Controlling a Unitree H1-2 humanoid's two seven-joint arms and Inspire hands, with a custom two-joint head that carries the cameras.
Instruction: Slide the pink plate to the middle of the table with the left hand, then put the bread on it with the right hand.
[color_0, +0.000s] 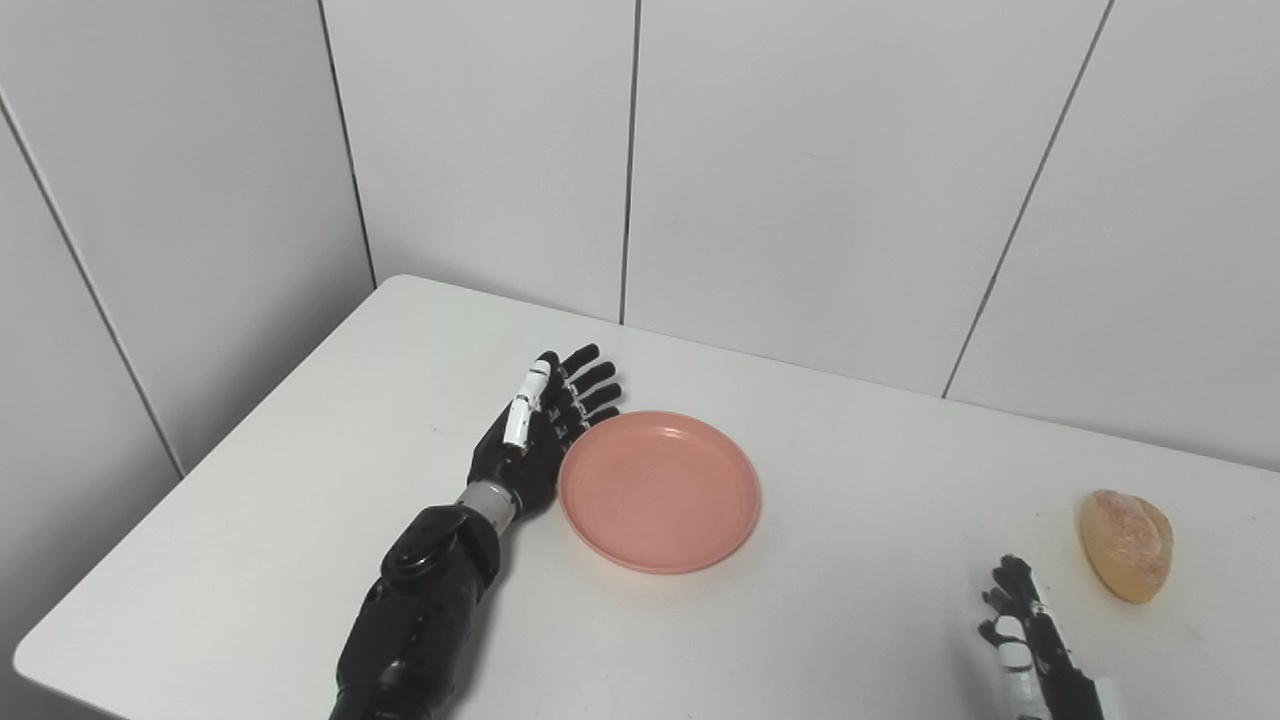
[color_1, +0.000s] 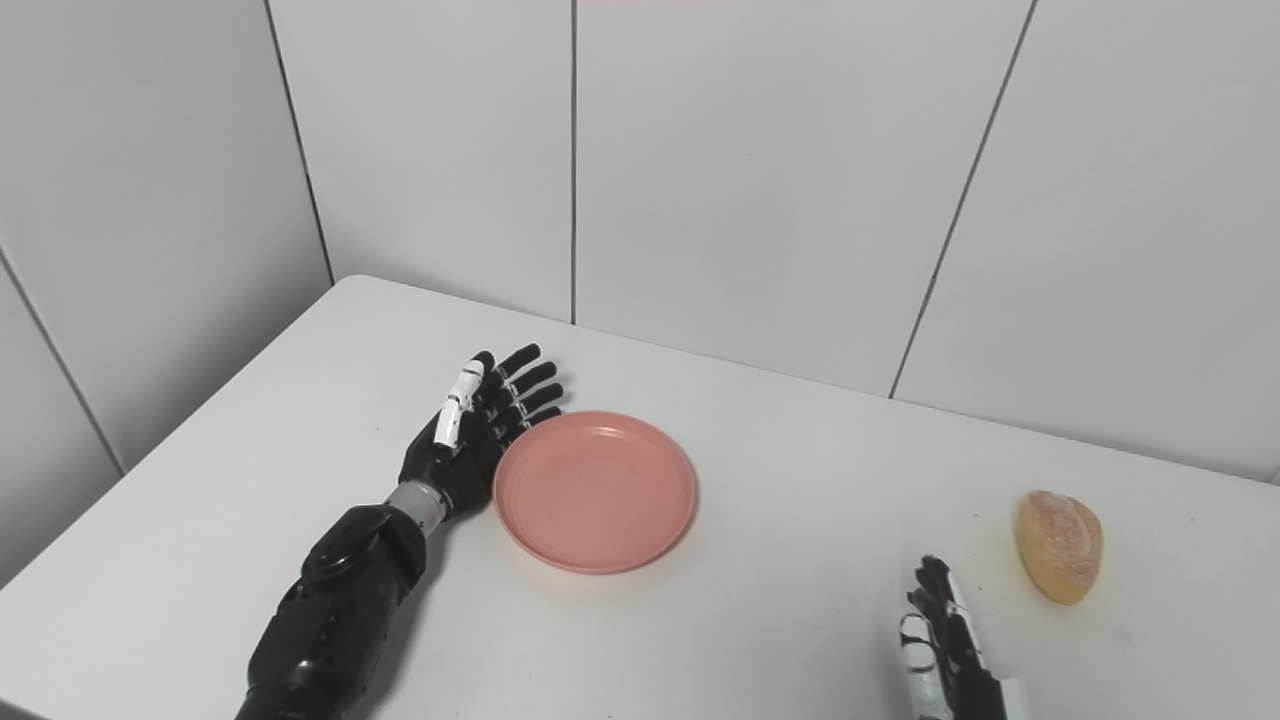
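Observation:
The pink plate (color_0: 658, 490) lies flat on the white table (color_0: 860, 450), left of the table's middle. My left hand (color_0: 540, 430) is open with fingers straight, its edge resting on the table against the plate's left rim. The bread (color_0: 1126, 544), a golden-brown roll, lies on the table at the far right. My right hand (color_0: 1030, 640) is open and empty near the front edge, just left of and nearer than the bread, not touching it. The plate (color_1: 595, 490), bread (color_1: 1059, 545) and both hands also show in the right eye view.
White panelled walls (color_0: 800, 170) stand close behind the table and along its left side. The table's left corner and front-left edge (color_0: 60, 640) are in view.

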